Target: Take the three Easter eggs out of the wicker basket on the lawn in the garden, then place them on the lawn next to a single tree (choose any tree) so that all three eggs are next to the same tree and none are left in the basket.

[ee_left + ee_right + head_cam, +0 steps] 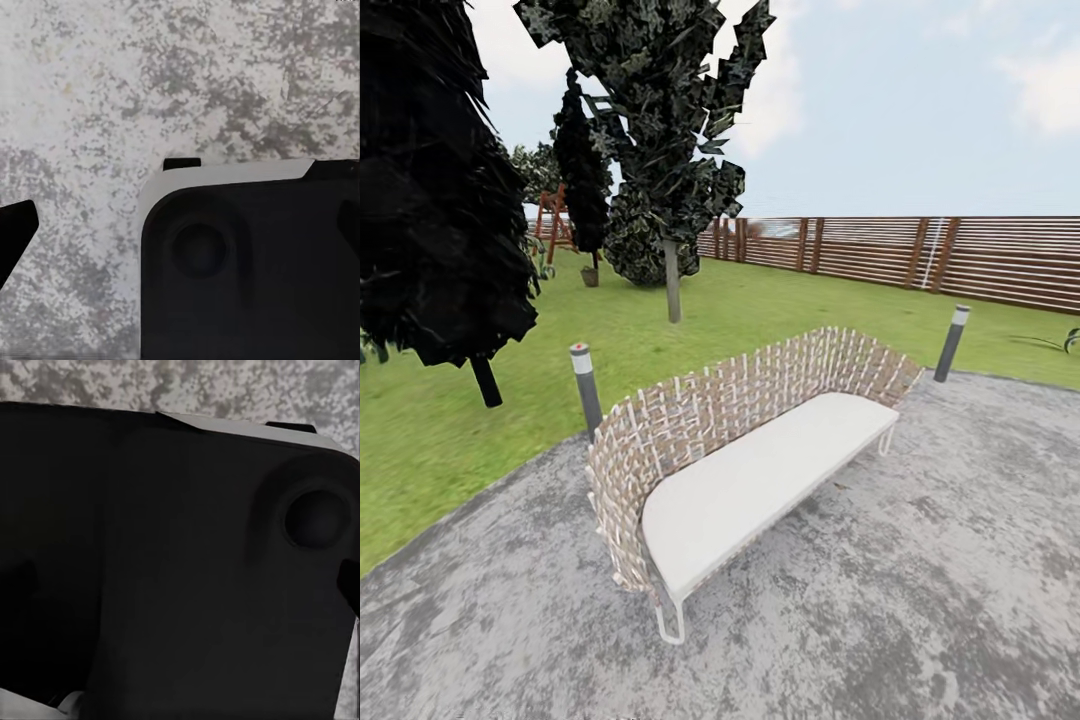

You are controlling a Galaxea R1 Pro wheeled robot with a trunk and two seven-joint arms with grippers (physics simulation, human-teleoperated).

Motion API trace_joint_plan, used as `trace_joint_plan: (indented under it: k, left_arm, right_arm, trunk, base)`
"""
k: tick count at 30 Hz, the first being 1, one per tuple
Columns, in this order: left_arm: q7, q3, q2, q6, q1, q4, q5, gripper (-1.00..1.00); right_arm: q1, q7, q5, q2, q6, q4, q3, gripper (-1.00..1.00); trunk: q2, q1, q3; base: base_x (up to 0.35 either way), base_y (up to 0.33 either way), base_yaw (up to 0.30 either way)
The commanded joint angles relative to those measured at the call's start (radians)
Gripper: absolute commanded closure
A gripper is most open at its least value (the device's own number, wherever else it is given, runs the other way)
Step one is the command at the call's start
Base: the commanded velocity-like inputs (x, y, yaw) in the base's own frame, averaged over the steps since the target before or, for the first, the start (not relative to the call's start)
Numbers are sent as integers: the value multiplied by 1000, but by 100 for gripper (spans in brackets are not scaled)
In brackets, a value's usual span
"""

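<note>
Underfoot you have the grey paved patio (920,600); both arms hang low over it beside the robot's dark base (247,270), tool state impossible to tell. Past the woven seat (760,470) lies the lawn (760,310) and a pale-trunked tree (672,280). Eggs and basket aren't visible; expect light, smooth eggs needing a gentle grip across the middle.

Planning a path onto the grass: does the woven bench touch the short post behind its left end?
Cannot tell. In the head view the bench backrest overlaps the post base, hiding any gap or contact.
</note>
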Motion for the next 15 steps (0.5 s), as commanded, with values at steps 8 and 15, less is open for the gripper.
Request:
trace_joint_plan:
  k: [8, 15]
  left_arm:
    - [1, -1, 0, -2, 0, 0, -2, -100]
    - [1, -1, 0, -2, 0, 0, -2, -100]
  right_arm:
    - [0, 0, 1, -1, -2, 0, 7, -100]
    - [0, -1, 1, -1, -2, 0, 7, -100]
  trunk:
    - [0, 0, -1]
    - [0, 0, -1]
  base:
    - [38, -27, 283]
    - [201, -171, 287]
